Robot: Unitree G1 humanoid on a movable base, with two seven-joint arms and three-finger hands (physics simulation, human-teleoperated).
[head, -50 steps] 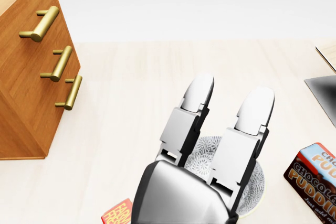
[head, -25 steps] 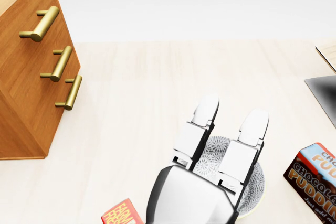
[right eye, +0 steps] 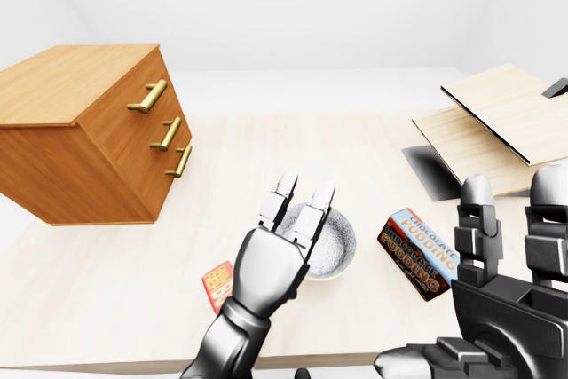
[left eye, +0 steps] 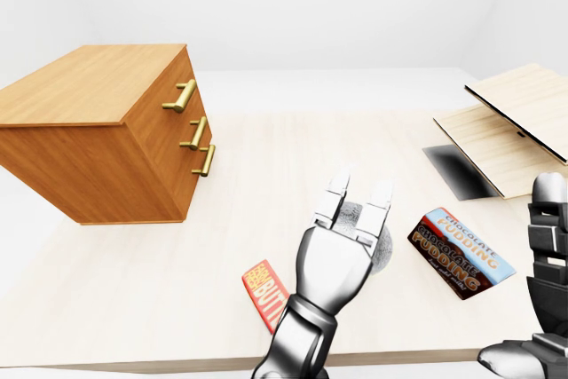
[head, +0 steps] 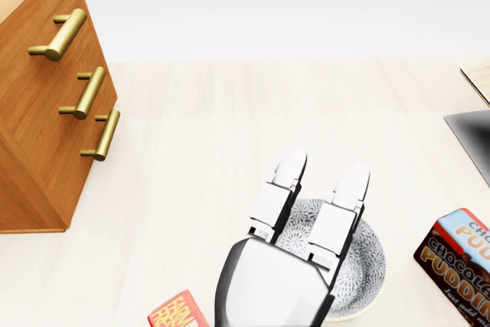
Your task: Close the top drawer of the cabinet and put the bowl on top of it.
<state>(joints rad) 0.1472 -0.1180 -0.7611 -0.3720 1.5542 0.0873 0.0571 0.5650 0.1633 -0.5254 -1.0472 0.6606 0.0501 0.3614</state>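
Item, left hand (head: 285,262): fingers straight and spread, nothing gripped; it hangs over the bowl; thumb hidden beneath the palm, and I cannot tell whether any part touches the rim

Item, bowl (head: 369,256): speckled grey, upright on the table (head: 214,128), directly under my left fingers; its right-hand part shows past them

Item, cabinet (left eye: 98,153): wooden, well apart from the left hand, off to its left and beyond the fingertips; three brass handles, the top drawer (left eye: 180,95) uppermost; all three fronts look flush, so I judge the drawer shut; the cabinet top (left eye: 89,86) is bare

Item, right hand (right eye: 501,241): raised far to the right of the left hand, fingers upright and unclenched, empty

Item, pudding box (left eye: 461,252): flat on the table, to the right of the left hand, just past the bowl

Item, red packet (left eye: 264,283): beside my left wrist, on its left

Step in hand, by my judgement: the reach for the bowl, the drawer step being done

Next move calls for: lowering the fingers onto the rim, closing round it, lifting level, then carrying it leftward and upward to the cabinet top
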